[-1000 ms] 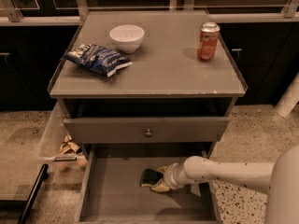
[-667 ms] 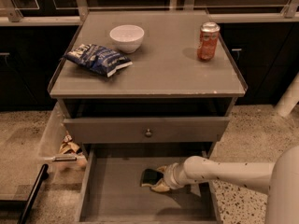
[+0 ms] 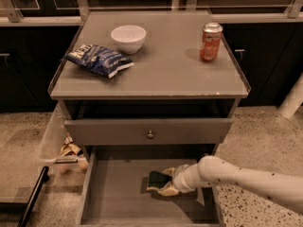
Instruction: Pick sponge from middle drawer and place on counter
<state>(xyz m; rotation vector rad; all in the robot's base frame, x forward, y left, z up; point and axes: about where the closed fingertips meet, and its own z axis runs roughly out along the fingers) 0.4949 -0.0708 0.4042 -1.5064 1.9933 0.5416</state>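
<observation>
The middle drawer is pulled out at the bottom of the camera view. The sponge, dark green over pale yellow, is held just above the drawer floor right of centre. My gripper reaches in from the right on a white arm, its two pale fingers set on either side of the sponge and closed against it. The sponge is just clear of the drawer floor. The counter is the flat grey top above the drawers.
On the counter lie a blue snack bag, a white bowl and an orange soda can. A grey drawer front with a round knob overhangs the open drawer. Crumpled wrappers and a black bar lie at left.
</observation>
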